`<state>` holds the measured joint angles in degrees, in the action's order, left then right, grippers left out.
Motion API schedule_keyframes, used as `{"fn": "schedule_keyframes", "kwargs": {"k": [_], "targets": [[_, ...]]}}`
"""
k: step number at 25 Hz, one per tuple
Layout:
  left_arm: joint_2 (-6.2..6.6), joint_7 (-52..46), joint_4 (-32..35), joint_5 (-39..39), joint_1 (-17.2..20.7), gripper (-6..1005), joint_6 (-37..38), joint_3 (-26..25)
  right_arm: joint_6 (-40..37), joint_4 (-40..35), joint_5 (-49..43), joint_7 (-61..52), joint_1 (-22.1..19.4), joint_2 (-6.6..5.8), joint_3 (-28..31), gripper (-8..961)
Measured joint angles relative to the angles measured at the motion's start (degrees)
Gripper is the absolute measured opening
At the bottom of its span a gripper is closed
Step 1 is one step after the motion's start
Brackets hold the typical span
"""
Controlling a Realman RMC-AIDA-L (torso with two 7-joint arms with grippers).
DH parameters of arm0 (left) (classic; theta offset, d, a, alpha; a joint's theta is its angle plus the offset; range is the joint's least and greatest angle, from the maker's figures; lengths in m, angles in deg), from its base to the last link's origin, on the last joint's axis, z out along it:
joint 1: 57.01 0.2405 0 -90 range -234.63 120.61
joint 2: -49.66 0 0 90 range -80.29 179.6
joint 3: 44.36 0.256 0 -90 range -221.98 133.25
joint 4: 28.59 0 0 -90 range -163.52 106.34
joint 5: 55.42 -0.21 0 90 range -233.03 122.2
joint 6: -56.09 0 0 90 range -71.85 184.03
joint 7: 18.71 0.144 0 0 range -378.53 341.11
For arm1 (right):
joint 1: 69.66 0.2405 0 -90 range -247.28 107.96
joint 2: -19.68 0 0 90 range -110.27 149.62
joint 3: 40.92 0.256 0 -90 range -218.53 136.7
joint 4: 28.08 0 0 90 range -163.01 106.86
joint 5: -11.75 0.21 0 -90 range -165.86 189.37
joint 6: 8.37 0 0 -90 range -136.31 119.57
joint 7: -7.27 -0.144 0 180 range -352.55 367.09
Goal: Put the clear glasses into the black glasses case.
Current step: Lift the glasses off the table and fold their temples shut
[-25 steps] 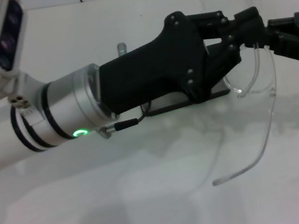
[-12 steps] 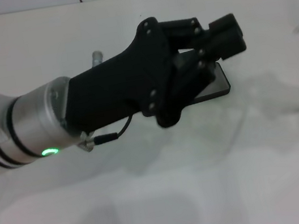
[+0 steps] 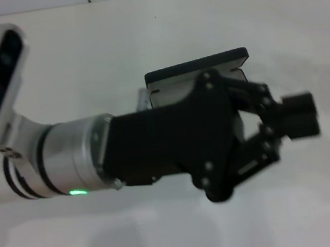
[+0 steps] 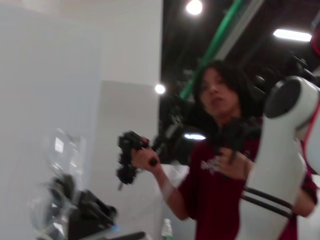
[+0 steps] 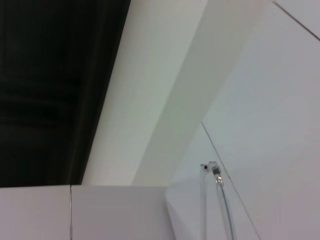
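Observation:
The black glasses case (image 3: 197, 67) lies in mid-table with a strip of grey lining showing under its black edge. My left arm covers most of it. My left gripper (image 3: 299, 116) hangs nearer than the case and to its right, fingertips together, holding nothing. The clear glasses are out of the head view. A clear hinge and thin arm of the clear glasses (image 5: 203, 200) show close in the right wrist view. In the left wrist view my right gripper (image 4: 87, 215) shows blurred, with the clear glasses (image 4: 52, 210) in it.
The white table (image 3: 137, 33) runs to a tiled wall at the back. A person in a red shirt (image 4: 220, 175) stands in the left wrist view holding a black hand controller (image 4: 130, 160), beside a white robot arm (image 4: 280, 150).
The clear glasses and my right gripper went out of the head view to the right. My left arm swung nearer and rightward, and the case edge now shows behind it.

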<state>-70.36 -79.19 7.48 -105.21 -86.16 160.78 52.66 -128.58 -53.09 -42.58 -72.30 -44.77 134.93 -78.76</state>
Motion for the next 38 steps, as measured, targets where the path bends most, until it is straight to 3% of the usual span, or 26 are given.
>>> {"fn": "schedule_keyframes", "kwargs": {"k": [4, 8, 12, 17, 26, 38], "targets": [[-0.24, 0.8, -0.1, 1.0, -1.2, 95, -0.1, 2.0, 1.3, 5.3, -0.4, 4.4, 4.1, 0.08, -1.5, 69], [-0.35, 0.9, -0.1, 3.9, -1.8, 95, -0.1, 3.3, 5.6, 7.4, -1.0, 8.4, 7.3, 0.38, -8.9, 69], [-0.35, 0.9, -0.6, 7.5, -1.8, 95, -0.2, 3.4, 9.3, 7.8, -0.9, 11.0, 8.5, 0.83, -17.0, 70], [-0.14, 1.0, -3.1, 11.0, -2.2, 95, -0.3, 2.7, 12.9, 7.9, -0.6, 12.4, 8.9, 0.93, -22.7, 70], [-0.04, 1.3, -4.3, 12.2, -2.3, 94, -2.1, 1.8, 15.6, 7.9, -0.9, 13.1, 9.2, 0.93, -26.8, 71], [0.06, 2.1, -5.6, 12.7, -2.4, 94, -11.8, 1.4, 18.5, 7.7, -0.9, 13.8, 9.9, 0.93, -30.4, 73]]}}
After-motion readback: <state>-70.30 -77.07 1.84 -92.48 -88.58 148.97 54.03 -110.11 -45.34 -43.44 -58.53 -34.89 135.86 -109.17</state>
